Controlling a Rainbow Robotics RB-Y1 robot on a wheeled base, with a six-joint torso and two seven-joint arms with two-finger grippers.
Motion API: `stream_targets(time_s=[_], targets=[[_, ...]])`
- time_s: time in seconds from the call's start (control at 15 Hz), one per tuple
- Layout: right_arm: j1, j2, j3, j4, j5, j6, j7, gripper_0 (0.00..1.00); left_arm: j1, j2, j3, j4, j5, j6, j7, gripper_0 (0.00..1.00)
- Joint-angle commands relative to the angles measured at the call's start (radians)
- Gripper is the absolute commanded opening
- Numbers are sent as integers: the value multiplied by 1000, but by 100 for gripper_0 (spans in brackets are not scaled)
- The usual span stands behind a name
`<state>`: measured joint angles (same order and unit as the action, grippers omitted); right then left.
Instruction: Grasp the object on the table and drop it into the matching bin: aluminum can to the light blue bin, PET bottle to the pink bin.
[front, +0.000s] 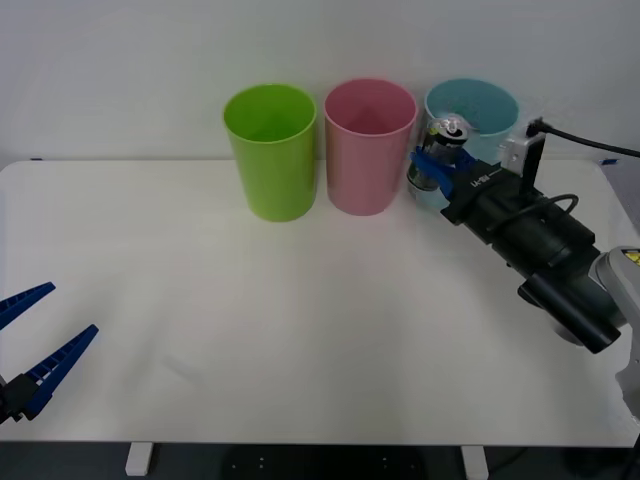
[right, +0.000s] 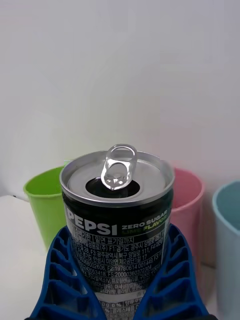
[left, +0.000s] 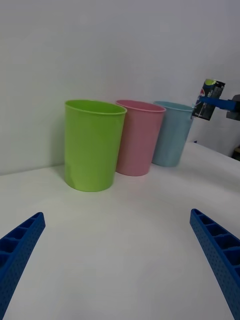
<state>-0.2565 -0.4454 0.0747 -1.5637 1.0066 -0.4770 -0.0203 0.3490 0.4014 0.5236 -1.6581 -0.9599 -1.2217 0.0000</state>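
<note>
dark pepsi can (right: 117, 220), open tab

We see a lime green bin (front: 270, 150) standing upright, open mouth up, well off to the left of the right claw (front: 432, 160) and about level with it. From the left claw (front: 40, 325) it sits far ahead and to the right. Beyond both claws rises a plain white wall (front: 120, 70).
</note>
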Motion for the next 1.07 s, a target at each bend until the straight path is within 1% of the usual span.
stream_targets(time_s=[0.07,0.33,0.53,0.8,1.07], targets=[[-9,-45,-33,-38,4,8,-64,0,0,0,0,0,0,0,0,100],[-59,-101,-41,-27,23,72,-106,0,0,0,0,0,0,0,0,100],[-139,-134,-42,50,33,86,-104,0,0,0,0,0,0,0,0,100],[-283,-141,-36,232,44,84,-99,0,0,0,0,0,0,0,0,100],[-408,-118,-36,413,90,84,-93,0,0,0,0,0,0,0,0,100]])
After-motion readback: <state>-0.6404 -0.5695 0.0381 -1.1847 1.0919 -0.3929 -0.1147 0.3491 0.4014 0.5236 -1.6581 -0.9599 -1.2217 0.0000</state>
